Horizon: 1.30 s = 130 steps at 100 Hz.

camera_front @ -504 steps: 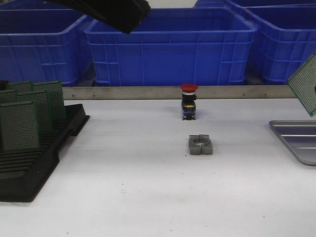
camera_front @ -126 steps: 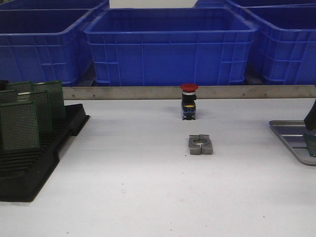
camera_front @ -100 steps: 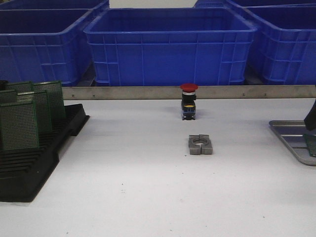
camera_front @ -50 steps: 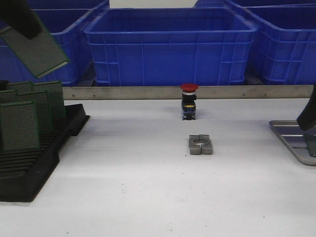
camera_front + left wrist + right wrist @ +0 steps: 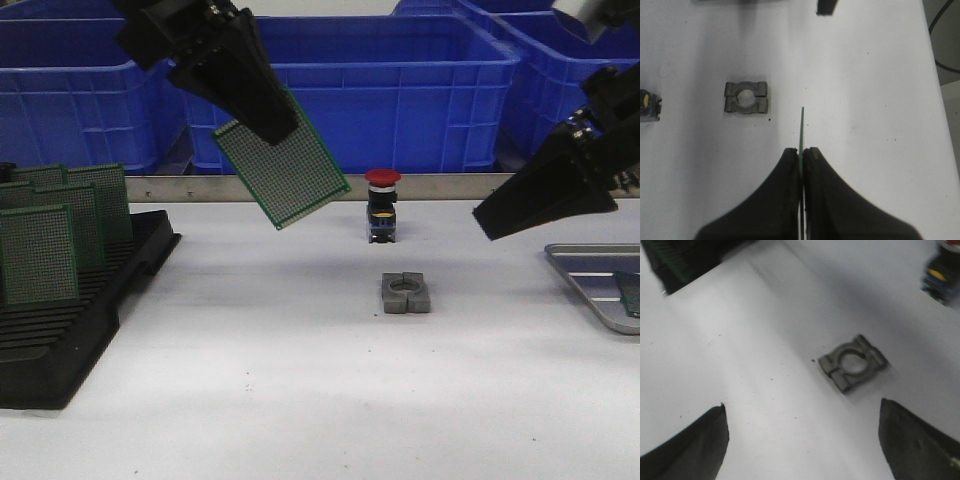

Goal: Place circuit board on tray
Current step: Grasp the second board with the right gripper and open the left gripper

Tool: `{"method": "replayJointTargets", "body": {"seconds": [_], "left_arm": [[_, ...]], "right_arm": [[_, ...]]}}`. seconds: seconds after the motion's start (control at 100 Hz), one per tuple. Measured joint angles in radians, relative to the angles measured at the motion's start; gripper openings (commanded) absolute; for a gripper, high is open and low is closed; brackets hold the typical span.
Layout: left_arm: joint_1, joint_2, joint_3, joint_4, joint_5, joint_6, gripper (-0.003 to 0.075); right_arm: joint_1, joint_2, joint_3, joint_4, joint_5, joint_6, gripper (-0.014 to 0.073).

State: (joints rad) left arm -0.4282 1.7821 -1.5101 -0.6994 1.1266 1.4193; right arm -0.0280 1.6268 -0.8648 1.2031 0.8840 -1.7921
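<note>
Wide white desk [image 5: 250, 380], and there's plenty of bare surface through the middle and front. Blue bins [image 5: 345, 90] wall off the back behind a metal rail [image 5: 300, 187]. Black slotted rack [image 5: 60, 320] hugs the left edge with green boards standing in it. At the right edge, the tray [image 5: 590, 275] is only partly in shot, and a sliver of a green board [image 5: 630, 295] lies on its floor.

Left fingers [image 5: 285, 125] are up over the desk's left-centre, clenched on the circuit board [image 5: 283, 160], which hangs tilted, well above the surface; the left wrist view shows it edge-on, pinched tight between both fingers [image 5: 790, 190]. Right fingers [image 5: 485, 215] hover left of the tray, spread wide and released, nothing between them in the right wrist view.

Between the arms: the grey split clamp block [image 5: 406, 293] sits alone mid-desk, the red-capped push button [image 5: 382, 205] just behind it.

Earlier the left arm carried its board over the rack; now it's swung toward centre. The right arm has left the tray and moved inward.
</note>
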Motion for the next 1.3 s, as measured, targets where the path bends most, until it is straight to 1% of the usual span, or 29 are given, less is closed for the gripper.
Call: {"method": "replayJointTargets", "body": {"seconds": [0.07,0.19,0.4,0.52,0.59,0.66,0.73,0.78,0.8,0.85,0.95,0.99,1.03,1.08,1.12,1.13,1.15,1.2,1.27,1.3], "left_arm": [[-0.01,0.01,0.0,-0.014,-0.004,0.0,-0.002],[-0.013,0.025,0.0,-0.082,-0.006,0.0,-0.002],[-0.013,0.046,0.0,-0.212,0.001,0.0,-0.002],[-0.013,0.046,0.0,-0.234,0.009,0.0,-0.002],[-0.013,0.046,0.0,-0.237,0.011,0.0,-0.002],[-0.013,0.046,0.0,-0.238,0.011,0.0,-0.002],[-0.013,0.046,0.0,-0.238,0.011,0.0,-0.002],[-0.013,0.046,0.0,-0.239,0.011,0.0,-0.002],[-0.013,0.046,0.0,-0.24,0.011,0.0,-0.002],[-0.013,0.046,0.0,-0.24,0.011,0.0,-0.002],[-0.013,0.05,0.0,-0.242,0.011,0.0,-0.0015],[-0.013,0.052,0.0,-0.242,0.011,0.002,0.0007],[-0.013,0.052,0.0,-0.242,0.011,0.007,0.0041],[-0.013,0.054,-0.002,-0.242,0.011,0.011,0.0109],[-0.013,0.056,-0.002,-0.244,0.009,0.011,0.0184],[-0.013,0.056,-0.002,-0.244,0.007,0.011,0.0213],[-0.013,0.056,-0.002,-0.246,0.007,0.011,0.0242],[-0.013,0.056,-0.002,-0.248,0.007,0.011,0.0359],[-0.013,0.057,-0.002,-0.248,0.005,0.011,0.047],[-0.013,0.058,-0.002,-0.248,0.0,0.011,0.0498]], "right_arm": [[0.035,0.0,0.0,0.002,0.013,-0.069,0.0623],[0.094,0.0,0.0,0.01,0.029,-0.136,0.0623],[0.171,0.0,-0.001,0.057,0.025,-0.173,0.0623],[0.192,0.0,-0.001,0.115,0.025,-0.177,0.0617],[0.197,0.0,-0.001,0.159,0.023,-0.179,0.0584],[0.197,0.0,-0.001,0.201,0.019,-0.179,0.0517],[0.197,0.0,-0.001,0.228,0.017,-0.179,0.0407],[0.197,0.0,-0.001,0.235,0.017,-0.179,0.0296],[0.197,0.0,-0.001,0.238,0.017,-0.179,0.0267],[0.197,0.0,-0.001,0.242,0.017,-0.179,0.015],[0.197,0.0,-0.001,0.244,0.017,-0.179,-0.0022],[0.197,0.0,-0.001,0.244,0.019,-0.179,-0.0077],[0.197,0.0,-0.001,0.236,0.025,-0.184,-0.0064],[0.199,0.0,-0.001,0.232,0.032,-0.185,-0.0069],[0.199,0.0,-0.001,0.232,0.032,-0.185,-0.0069],[0.199,0.0,-0.001,0.232,0.032,-0.185,-0.0069],[0.199,0.0,-0.001,0.232,0.032,-0.185,-0.0069],[0.199,0.0,-0.001,0.236,0.027,-0.185,-0.0069],[0.199,0.0,-0.001,0.242,0.021,-0.166,-0.0069],[0.199,0.0,-0.001,0.242,0.019,-0.15,-0.0069]]}}
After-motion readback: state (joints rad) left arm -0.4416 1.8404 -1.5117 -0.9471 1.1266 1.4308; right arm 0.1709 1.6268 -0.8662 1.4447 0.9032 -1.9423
